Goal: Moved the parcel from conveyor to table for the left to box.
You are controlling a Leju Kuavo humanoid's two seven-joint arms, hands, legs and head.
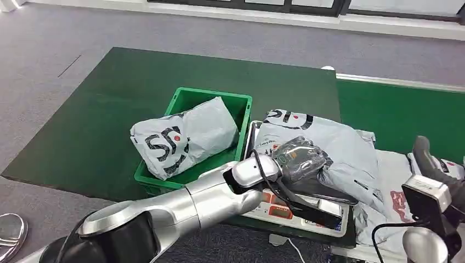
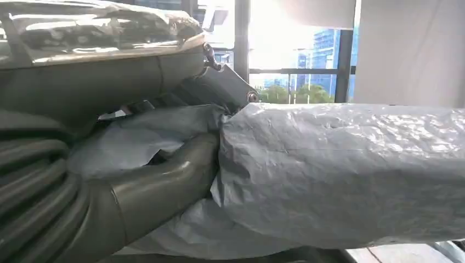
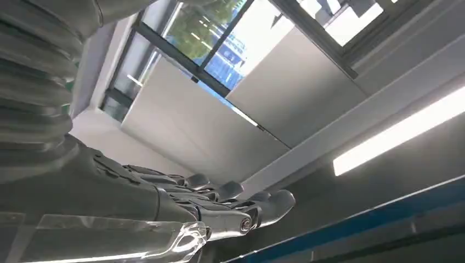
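While the head view shows the left hand (image 1: 300, 159) resting on a grey parcel (image 1: 334, 145) atop a scale (image 1: 296, 211) at the desk (image 1: 98, 126) edge, the left wrist view shows thumb and fingers (image 2: 164, 181) clamping its crumpled wrap; the right hand (image 3: 219, 205) is released, fingers extended toward the ceiling; a second parcel (image 1: 183, 137) fills the green box (image 1: 241, 107) — bare green desk lies beyond it.

Right hand (image 3: 181, 205) empty, fingers (image 3: 268, 204) stretched out, apart; window (image 3: 219, 44) beyond; ceiling light (image 3: 400, 131) past fingertips.
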